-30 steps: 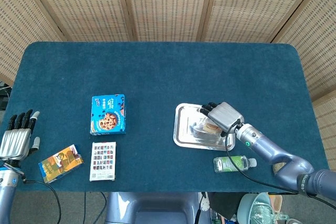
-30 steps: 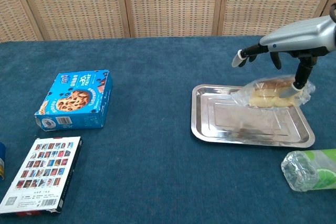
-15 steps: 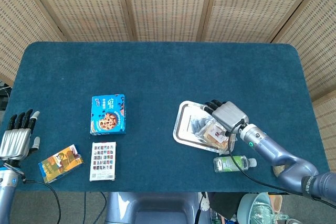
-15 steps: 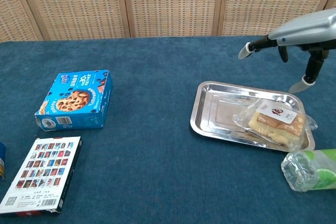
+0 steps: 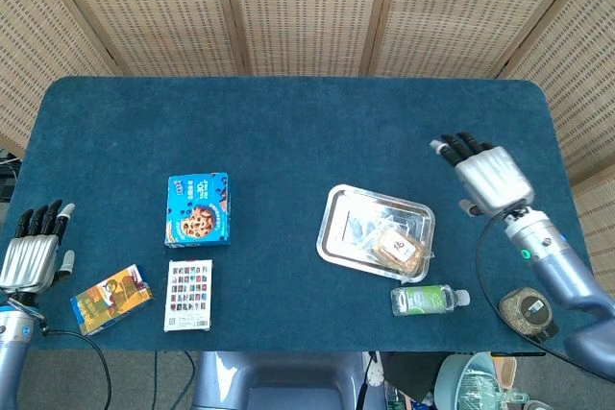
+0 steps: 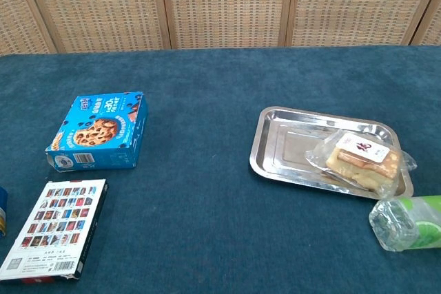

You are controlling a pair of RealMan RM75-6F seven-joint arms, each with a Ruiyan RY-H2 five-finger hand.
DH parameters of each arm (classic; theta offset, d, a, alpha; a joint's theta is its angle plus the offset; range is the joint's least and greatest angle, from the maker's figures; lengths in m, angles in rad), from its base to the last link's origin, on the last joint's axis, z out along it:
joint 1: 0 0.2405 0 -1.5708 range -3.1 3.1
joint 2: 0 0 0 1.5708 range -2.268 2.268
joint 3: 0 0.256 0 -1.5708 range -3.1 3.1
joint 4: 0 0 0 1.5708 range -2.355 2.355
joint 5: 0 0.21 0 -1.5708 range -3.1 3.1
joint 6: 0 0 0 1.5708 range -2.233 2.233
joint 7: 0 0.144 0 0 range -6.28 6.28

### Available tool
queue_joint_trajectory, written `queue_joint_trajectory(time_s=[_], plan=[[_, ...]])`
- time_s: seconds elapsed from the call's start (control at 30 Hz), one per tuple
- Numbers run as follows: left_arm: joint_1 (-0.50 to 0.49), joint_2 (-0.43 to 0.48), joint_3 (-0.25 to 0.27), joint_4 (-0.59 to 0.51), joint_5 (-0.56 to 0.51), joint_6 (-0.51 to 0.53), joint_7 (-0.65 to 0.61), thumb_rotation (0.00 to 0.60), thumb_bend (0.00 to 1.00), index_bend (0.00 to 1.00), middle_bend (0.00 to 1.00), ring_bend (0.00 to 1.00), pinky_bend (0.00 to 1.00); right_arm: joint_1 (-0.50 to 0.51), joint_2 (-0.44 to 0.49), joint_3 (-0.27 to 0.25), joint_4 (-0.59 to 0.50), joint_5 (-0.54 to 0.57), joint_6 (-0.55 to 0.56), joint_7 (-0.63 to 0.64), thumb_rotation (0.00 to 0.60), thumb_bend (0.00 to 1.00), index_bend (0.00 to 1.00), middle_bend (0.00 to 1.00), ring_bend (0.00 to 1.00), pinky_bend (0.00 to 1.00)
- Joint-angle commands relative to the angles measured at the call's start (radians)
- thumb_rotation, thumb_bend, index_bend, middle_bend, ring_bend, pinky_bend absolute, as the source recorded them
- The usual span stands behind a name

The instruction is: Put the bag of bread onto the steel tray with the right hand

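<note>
The clear bag of bread (image 5: 396, 246) (image 6: 362, 159) lies in the near right corner of the steel tray (image 5: 348, 223) (image 6: 289, 144), its wrapper slightly over the rim. My right hand (image 5: 488, 177) hovers open to the right of the tray, well apart from it, fingers spread and holding nothing; the chest view does not show it. My left hand (image 5: 33, 250) rests open at the table's far left edge, empty.
A green plastic bottle (image 5: 423, 299) (image 6: 406, 222) lies just in front of the tray. A blue cookie box (image 5: 199, 208) (image 6: 100, 131), a picture card box (image 5: 188, 294) (image 6: 55, 228) and a small orange box (image 5: 110, 299) sit on the left half.
My right hand let go of the bag, which dropped onto the tray's near right corner, then lifted away to the right and out of the chest view. The left hand stayed put.
</note>
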State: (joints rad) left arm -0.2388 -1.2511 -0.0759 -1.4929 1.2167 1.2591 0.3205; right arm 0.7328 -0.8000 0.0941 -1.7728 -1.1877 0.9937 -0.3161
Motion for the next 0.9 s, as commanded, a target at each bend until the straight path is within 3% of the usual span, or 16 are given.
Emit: queue_joint_trajectory(time_s=[0.03,0.37,0.47,0.57,0.6,0.9], plan=[[-0.001,-0.001,0.000,0.000,0.001,0.000,0.001,0.600,0.50,0.00,0.00,0.00,0.00,-0.065,0.044,0.012,-0.016,-0.018,0.071,0.068,0.600,0.23,0.06,0.07,0.09,0.35],[-0.004,-0.001,0.000,-0.005,0.007,0.002,0.005,0.600,0.50,0.00,0.00,0.00,0.00,-0.235,0.106,0.007,0.010,-0.116,0.245,0.259,0.600,0.23,0.06,0.07,0.09,0.33],[-0.003,0.000,0.000,-0.004,0.006,0.002,0.003,0.600,0.50,0.00,0.00,0.00,0.00,-0.271,0.108,0.005,0.022,-0.130,0.281,0.298,0.600,0.23,0.06,0.07,0.06,0.24],[-0.004,-0.001,0.001,-0.001,0.007,0.001,0.001,0.600,0.50,0.00,0.00,0.00,0.00,-0.311,0.107,0.003,0.042,-0.151,0.321,0.354,0.600,0.23,0.06,0.02,0.00,0.04],[-0.004,-0.001,0.001,0.000,0.008,0.000,0.002,0.600,0.50,0.00,0.00,0.00,0.00,-0.322,0.105,0.002,0.049,-0.156,0.329,0.374,0.600,0.23,0.06,0.01,0.00,0.02],[0.000,0.000,0.002,0.000,0.015,0.011,-0.005,0.600,0.50,0.00,0.00,0.00,0.00,-0.396,0.097,-0.051,0.123,-0.255,0.294,0.626,0.600,0.23,0.00,0.00,0.00,0.00]])
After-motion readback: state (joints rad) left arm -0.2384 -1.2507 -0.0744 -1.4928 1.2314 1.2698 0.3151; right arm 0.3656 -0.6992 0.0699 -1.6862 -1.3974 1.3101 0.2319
